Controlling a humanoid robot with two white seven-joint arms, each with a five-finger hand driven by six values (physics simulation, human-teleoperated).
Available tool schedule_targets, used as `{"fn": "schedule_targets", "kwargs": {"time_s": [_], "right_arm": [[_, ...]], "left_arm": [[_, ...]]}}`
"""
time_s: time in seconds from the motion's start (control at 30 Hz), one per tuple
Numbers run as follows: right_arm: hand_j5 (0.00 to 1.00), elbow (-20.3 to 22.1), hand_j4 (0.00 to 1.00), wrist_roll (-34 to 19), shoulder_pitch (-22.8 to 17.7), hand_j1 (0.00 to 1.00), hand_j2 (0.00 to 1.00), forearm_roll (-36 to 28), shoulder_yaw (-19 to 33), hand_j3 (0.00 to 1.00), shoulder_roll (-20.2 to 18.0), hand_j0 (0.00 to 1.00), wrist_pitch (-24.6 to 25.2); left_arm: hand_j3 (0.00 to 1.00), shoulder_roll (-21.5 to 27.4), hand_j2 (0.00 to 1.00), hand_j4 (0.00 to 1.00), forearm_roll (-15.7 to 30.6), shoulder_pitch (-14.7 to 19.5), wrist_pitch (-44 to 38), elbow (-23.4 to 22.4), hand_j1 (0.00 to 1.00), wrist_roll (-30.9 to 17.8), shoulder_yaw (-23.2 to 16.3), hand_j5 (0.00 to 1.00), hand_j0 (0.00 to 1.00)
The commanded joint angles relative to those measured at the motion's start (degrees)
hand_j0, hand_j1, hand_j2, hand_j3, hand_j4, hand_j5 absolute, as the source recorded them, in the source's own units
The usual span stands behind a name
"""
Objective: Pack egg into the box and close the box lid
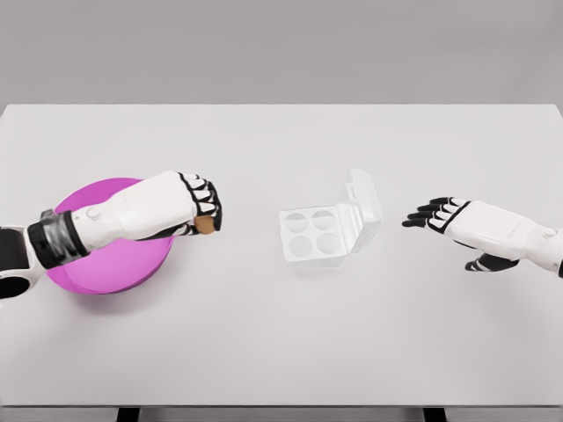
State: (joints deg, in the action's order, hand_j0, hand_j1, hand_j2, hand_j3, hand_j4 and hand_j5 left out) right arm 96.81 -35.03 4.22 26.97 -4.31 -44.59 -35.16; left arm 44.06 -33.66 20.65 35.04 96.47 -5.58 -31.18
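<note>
A white table (281, 352) is filling most of the head view, its near stretch lying bare in front of everything else. Coming in from the lower left, the left arm is reaching over a magenta bowl (106, 272), hiding much of the bowl's far rim and inside. The left hand (198, 207) is hanging just past the bowl's right edge with its fingers curled around a brown egg (205, 226), only a small part of which is peeking out beneath them. Toward the middle of the table, well apart from that hand, a clear egg box (314, 235) is sitting with four round cups showing and its lid (363, 204) standing tilted open on the right side. Nothing is lying on the table between egg and box. On the right, the right hand (457, 218) is hovering near the lid, fingers stretched out toward it and holding nothing.
</note>
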Motion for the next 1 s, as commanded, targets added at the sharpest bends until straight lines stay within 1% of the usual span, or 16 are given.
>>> {"fn": "schedule_targets", "kwargs": {"time_s": [0.0, 0.17, 0.5, 0.67, 0.97], "right_arm": [[1.0, 0.0, 1.0, 0.0, 0.0, 1.0, 1.0, -0.3, 0.0, 1.0, -0.1, 1.0, 0.2], [1.0, 0.0, 1.0, 0.0, 0.0, 1.0, 1.0, -0.3, 0.0, 1.0, -0.1, 1.0, 0.2], [1.0, 0.1, 1.0, 0.0, -0.1, 1.0, 1.0, -0.3, 0.0, 1.0, -0.1, 1.0, 0.2], [1.0, 0.1, 1.0, 0.0, -0.1, 1.0, 1.0, -0.3, 0.0, 1.0, -0.1, 1.0, 0.2], [1.0, 0.5, 1.0, 0.0, -0.2, 1.0, 1.0, -0.3, 0.0, 1.0, -0.1, 1.0, 0.2]], "left_arm": [[0.4, -0.6, 0.4, 0.4, 0.3, 0.0, 0.0, 0.1, 0.4, 0.0, -0.1, 0.4, 0.4], [0.4, -2.9, 0.4, 0.4, -0.7, 0.0, 0.0, 0.1, 0.4, 0.0, -0.2, 0.4, 0.4], [0.4, -5.4, 0.4, 0.4, -2.0, 0.3, 0.0, 0.1, 0.4, 0.0, -0.5, 0.4, 0.4], [0.4, -6.8, 0.4, 0.4, -3.8, 0.3, 0.0, 0.0, 0.4, 0.0, -0.5, 0.4, 0.4], [0.4, -9.2, 0.4, 0.4, -4.7, 0.3, 0.0, 0.0, 0.4, 0.0, -0.6, 0.4, 0.4]]}}
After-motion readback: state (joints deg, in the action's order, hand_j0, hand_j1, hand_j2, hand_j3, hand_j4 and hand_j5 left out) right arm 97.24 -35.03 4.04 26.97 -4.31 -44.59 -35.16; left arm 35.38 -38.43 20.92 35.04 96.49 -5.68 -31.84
